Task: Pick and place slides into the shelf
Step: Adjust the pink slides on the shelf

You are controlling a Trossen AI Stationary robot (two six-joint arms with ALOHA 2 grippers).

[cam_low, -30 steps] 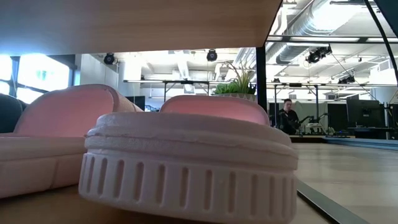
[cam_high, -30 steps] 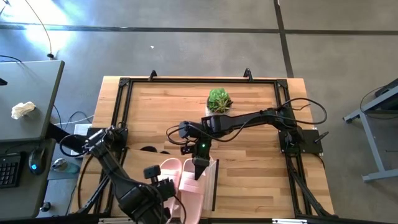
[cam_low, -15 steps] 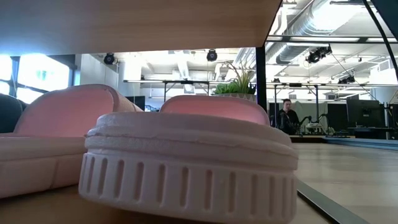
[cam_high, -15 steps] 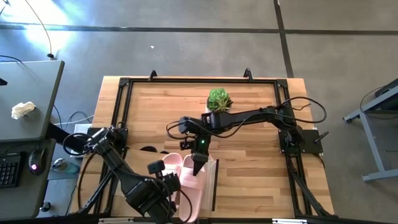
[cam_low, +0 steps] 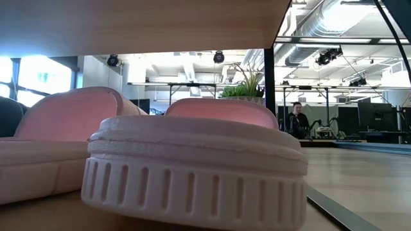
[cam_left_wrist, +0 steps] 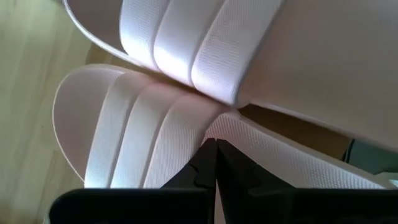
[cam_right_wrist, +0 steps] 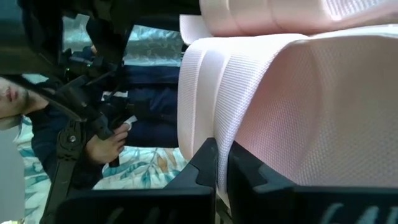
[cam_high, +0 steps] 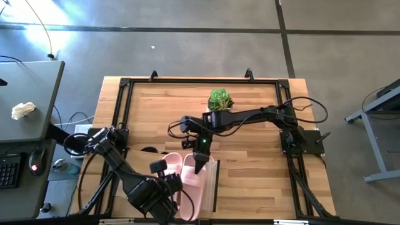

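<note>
Wrist views show each end effector pinched shut on a pink slide's strap: left end effector (cam_left_wrist: 216, 163), right end effector (cam_right_wrist: 222, 167), at the table's front by the shelf (cam_high: 209, 181). Better to lower both level.

A grey concrete floor (cam_high: 187, 37) with dark seams surrounds the wooden bench (cam_high: 250, 150). A grey desk (cam_high: 28, 103) carries crumpled paper (cam_high: 24, 110). At bench height, the hall beyond shows bright windows (cam_low: 29, 77), silver ceiling ducts (cam_low: 334, 29) and a distant person (cam_low: 297, 120).
</note>
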